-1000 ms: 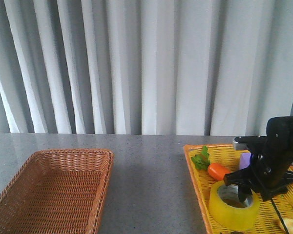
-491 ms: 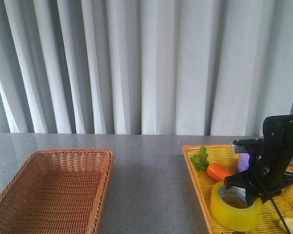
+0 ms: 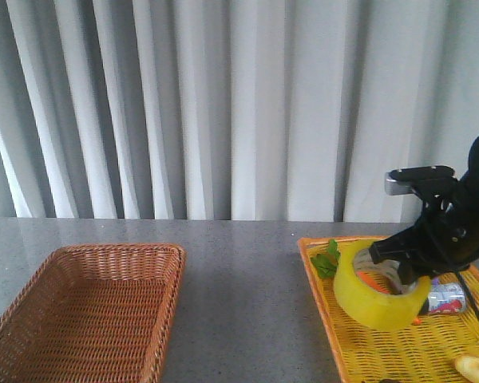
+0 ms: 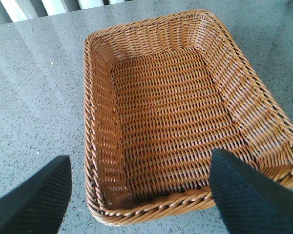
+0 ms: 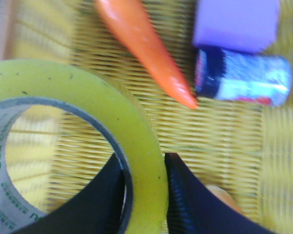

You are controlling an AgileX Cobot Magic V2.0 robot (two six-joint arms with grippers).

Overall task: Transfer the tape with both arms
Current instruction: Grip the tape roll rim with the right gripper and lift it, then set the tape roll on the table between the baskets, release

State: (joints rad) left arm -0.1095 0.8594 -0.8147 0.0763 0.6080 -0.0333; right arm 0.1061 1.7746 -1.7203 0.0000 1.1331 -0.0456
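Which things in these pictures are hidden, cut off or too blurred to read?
- Core print on the tape: right wrist view, blurred and cut by the edge.
- Small bottle label: same view, blurred.
- Carrot: front view, body hidden behind the tape.
- Left gripper: left wrist view, only fingertips visible.

wicker basket (image 3: 88, 307) left, tray (image 3: 399, 351) right, tape (image 3: 379, 291) above tray.

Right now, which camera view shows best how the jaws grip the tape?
The right wrist view: the right gripper has one jaw inside the tape and one outside, pinching its wall. The front view shows the tape lifted and tilted above the yellow tray. The left wrist view lacks it.
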